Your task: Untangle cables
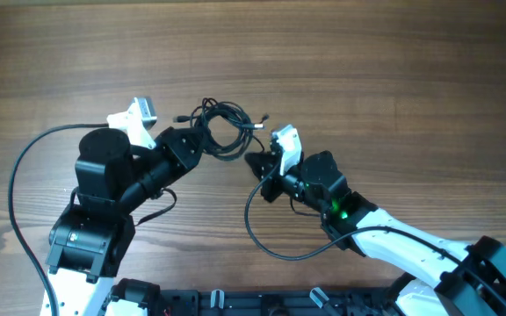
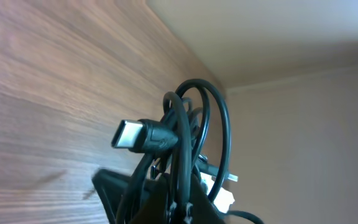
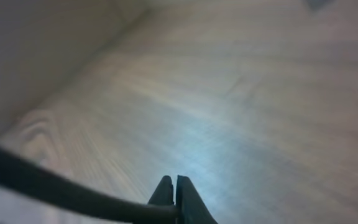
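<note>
Wood-grain table (image 1: 367, 70), brown, bearing both arms; the cables (image 1: 222, 127) lie as one small black tangle of overlapping loops, and this tangle serves as landmark; left gripper (image 1: 196, 140) sits at the tangle's left edge, touching it, jaws closed on the bundle; in the left wrist view several black strands rise out of the closed jaws in tight loops, a USB-C plug (image 2: 129, 134) with silver tip jutting leftward from them; right gripper (image 1: 255, 162) sits just below and right of the tangle, near its lower rim; the right wrist view shows its fingers (image 3: 183, 196) pressed together with no gap; a blurred dark cord (image 3: 48, 185) runs in from the left to meet those tips; cannot tell whether it is pinched between them or merely passing; another small plug end pokes out on the tangle's right side.
</note>
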Controlling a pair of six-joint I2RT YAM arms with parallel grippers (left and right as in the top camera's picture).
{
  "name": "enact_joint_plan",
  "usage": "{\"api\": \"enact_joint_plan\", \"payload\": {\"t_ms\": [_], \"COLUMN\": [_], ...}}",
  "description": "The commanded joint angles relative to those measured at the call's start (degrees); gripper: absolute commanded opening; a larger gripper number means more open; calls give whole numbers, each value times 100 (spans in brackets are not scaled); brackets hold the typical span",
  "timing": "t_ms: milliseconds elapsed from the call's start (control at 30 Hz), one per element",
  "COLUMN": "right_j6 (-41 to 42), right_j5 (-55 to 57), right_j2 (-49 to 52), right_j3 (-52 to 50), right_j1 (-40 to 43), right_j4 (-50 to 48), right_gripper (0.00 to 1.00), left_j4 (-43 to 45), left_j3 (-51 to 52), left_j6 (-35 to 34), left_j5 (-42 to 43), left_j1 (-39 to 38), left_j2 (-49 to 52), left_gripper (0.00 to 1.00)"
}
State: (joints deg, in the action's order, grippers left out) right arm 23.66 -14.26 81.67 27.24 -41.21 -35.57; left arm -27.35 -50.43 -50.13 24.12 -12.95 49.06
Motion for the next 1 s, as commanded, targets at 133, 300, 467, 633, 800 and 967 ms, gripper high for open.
{"api": "enact_joint_plan", "payload": {"t_ms": [133, 300, 467, 633, 800, 967], "right_j6": [1377, 1552, 1556, 2297, 2531, 2586], "right_j5": [-2614, -3593, -3250, -1609, -1276, -754], "right_j2": [-940, -1530, -1904, -1952, -1836, -1676], "right_j3": [4, 4, 4, 4, 4, 4], "right_j1": [-7, 4, 142, 321, 321, 321], "right_j4": [-15, -17, -39, -433, -1373, -1547], "right_gripper": [4, 4, 4, 4, 4, 4], "left_j4": [-337, -334, -337, -424, -505, -505], "left_j3": [-96, -96, -96, -96, -96, -96], "left_j6": [1119, 1119, 1672, 2734, 2743, 2743], "left_j5": [-365, -358, 92, 1180, 1285, 1510], "left_j1": [48, 48, 20, 20, -70, -264], "left_j2": [365, 907, 1294, 1357, 1360, 1360], "left_gripper": [4, 4, 4, 4, 4, 4]}}
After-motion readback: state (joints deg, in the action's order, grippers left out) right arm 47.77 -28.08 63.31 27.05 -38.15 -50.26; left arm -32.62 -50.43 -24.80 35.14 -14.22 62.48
